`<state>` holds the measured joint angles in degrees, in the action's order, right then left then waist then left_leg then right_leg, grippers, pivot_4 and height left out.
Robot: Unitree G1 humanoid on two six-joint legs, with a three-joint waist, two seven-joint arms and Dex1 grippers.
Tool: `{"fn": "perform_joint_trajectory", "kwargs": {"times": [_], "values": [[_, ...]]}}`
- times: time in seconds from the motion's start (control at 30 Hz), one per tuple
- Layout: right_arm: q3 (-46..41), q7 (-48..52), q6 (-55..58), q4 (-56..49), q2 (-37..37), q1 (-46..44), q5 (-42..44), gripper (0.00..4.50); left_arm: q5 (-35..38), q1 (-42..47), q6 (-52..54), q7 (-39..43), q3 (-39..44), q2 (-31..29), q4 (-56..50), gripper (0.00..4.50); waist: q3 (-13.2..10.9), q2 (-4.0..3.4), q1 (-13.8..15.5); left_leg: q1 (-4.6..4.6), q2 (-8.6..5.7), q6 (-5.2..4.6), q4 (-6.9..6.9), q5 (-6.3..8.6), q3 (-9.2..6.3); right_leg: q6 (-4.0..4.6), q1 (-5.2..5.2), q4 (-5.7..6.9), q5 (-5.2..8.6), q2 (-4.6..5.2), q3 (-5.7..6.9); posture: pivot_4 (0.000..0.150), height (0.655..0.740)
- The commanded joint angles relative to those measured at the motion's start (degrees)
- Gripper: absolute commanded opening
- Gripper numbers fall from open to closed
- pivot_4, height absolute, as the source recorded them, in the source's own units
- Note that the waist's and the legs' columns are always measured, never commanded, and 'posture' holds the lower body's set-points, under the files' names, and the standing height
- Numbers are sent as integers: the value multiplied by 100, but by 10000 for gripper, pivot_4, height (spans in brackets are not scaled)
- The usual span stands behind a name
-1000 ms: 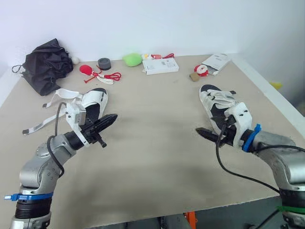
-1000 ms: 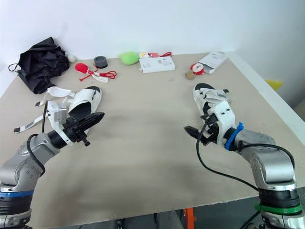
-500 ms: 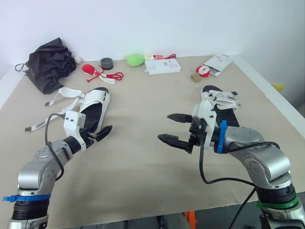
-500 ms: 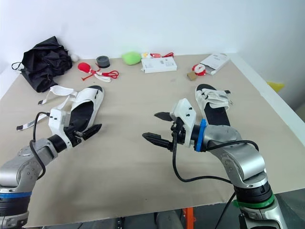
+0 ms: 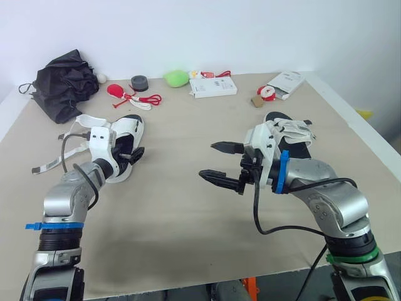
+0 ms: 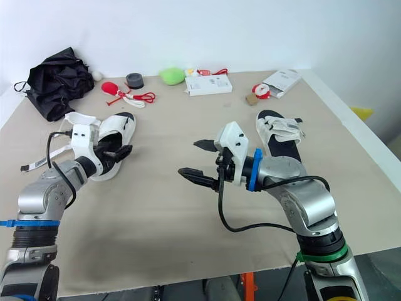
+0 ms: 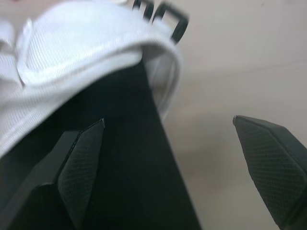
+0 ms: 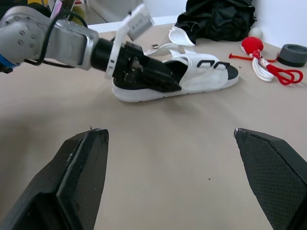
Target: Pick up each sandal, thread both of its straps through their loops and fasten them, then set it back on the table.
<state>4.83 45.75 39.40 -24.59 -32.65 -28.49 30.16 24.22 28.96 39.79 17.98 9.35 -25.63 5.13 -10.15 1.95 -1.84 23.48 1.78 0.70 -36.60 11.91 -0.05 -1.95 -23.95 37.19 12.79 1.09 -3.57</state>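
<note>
no readable text, labels or numbers on anything

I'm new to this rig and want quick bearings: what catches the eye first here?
The left gripper sits open at the left sandal, one finger over its black footbed, the sandal's straps lying loose on the table. The right gripper hangs wide open over mid-table, facing that sandal; the right sandal lies on the robot's right.

A black bag (image 5: 62, 84), a grey tape roll (image 5: 139, 83), a green lump (image 5: 176, 78) and a white box (image 5: 213, 86) are set along the far edge of the table (image 5: 188, 213).
</note>
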Motion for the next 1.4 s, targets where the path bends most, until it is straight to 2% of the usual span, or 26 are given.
{"fn": "perform_joint_trajectory", "kwargs": {"times": [0.03, 0.3, 0.4, 0.5, 0.53, 0.57, 0.63, 0.67, 0.73, 0.83, 0.87, 1.0, 1.17, 1.3, 1.4], "values": [[-147, -52, -124, -97, 19, -20, 39, 45000, -100, 422, 13, -106, 12, 155, 403, 44288, 0, 0, 1, 0, 0, 0, -1, 0, 0, -1, 0, 0, -1, 0, 1, 1500, 7400], [-213, -137, -210, 26, -23, -22, -91, 45000, -655, 1720, -768, 43, -179, 409, 2308, 44288, -1, 1, 47, 0, -4, 3, -7, -9, 0, -9, 3, -2, -11, 0, 2, 1500, 7400], [-246, -177, -208, 13, -16, -8, -94, 45000, -792, 1907, -1117, 111, -162, 440, 2831, 44288, -1, 1, 40, 3, -4, 3, -4, -9, 0, -8, -1, -2, -10, 0, 2, 1500, 7400], [-297, -229, -197, -19, -16, 24, -72, 45000, -864, 1925, -1405, 162, -118, 442, 3109, 36003, 0, 1, 37, 3, -4, 3, 0, -9, 0, -7, -3, -2, -8, 0, 1, 1500, 7400], [-315, -250, -185, -42, -20, 45, -61, 45000, -871, 1887, -1466, 181, -101, 434, 3126, 32583, -1, 1, 38, 3, -4, 3, 1, -9, 0, -8, -3, -1, -8, 0, 1, 1500, 7400], [-328, -266, -175, -58, -22, 60, -51, 45000, -870, 1860, -1502, 184, -81, 429, 3140, 27282, -1, 1, 41, 3, -4, 3, 1, -9, -1, -7, -2, -1, -8, 1, 1, 1500, 7400], [-339, -284, -166, -75, -30, 81, -43, 45000, -887, 1818, -1576, 212, -75, 419, 3164, 22759, 0, 1, 44, 5, -5, 3, 0, -9, -1, -8, -2, -1, -8, 3, 1, 1500, 7400], [-343, -288, -163, -80, -32, 86, -40, 45000, -898, 1807, -1604, 225, -81, 417, 3177, 16259, 0, 1, 44, 5, -8, 3, -2, -9, 1, -10, -1, -2, -9, 7, 1, 1500, 7400], [-348, -295, -153, -75, -38, 76, -35, 45000, -928, 1777, -1664, 274, -114, 416, 3191, 8321, 0, 1, 44, 5, -8, 3, -3, -9, 1, -10, -1, -1, -9, 7, 1, 1500, 7400], [-348, -293, -142, -62, -54, 56, -37, 45000, -972, 1734, -1699, 349, -171, 424, 3139, 5186, 0, 1, 44, 4, -8, 3, -3, -9, 1, -10, -1, -1, -9, 6, 1, 1500, 7400], [-351, -292, -141, -59, -58, 53, -35, 45000, -982, 1733, -1708, 358, -176, 429, 3138, 2379, 0, 1, 44, 3, -7, 3, -3, -9, 0, -10, -1, -1, -9, 5, 2, 1500, 7400], [-381, -292, -133, -54, -69, 60, -16, 45000, -1075, 1721, -1766, 488, -285, 410, 3097, 2379, 0, 1, 45, 3, -8, 3, -3, -9, 0, -10, 0, 0, -9, 6, 2, 1500, 7400], [-636, -303, -66, -120, -111, 172, 159, 45000, -341, 1247, -1528, 2203, -648, 476, 1545, 2379, -1, 1, 57, 8, -11, 4, -2, -9, 1, -9, -2, -1, -9, 11, 2, 1500, 7400], [-1150, -239, 96, -280, -264, 395, 597, 45000, -210, 613, -1754, 4238, -1471, -234, 313, 2379, -1, 1, 52, 48, -20, 5, -12, -10, -5, 12, -27, -1, -22, 24, 11, 1500, 7400], [-1537, -176, 269, -408, -507, 656, 910, 45000, -113, 447, -1893, 5217, -1766, -582, 1, 2379, -1, -4, 48, 60, -17, 5, -9, -9, -6, 16, -40, -5, -21, 20, 12, 1500, 7400]]}}
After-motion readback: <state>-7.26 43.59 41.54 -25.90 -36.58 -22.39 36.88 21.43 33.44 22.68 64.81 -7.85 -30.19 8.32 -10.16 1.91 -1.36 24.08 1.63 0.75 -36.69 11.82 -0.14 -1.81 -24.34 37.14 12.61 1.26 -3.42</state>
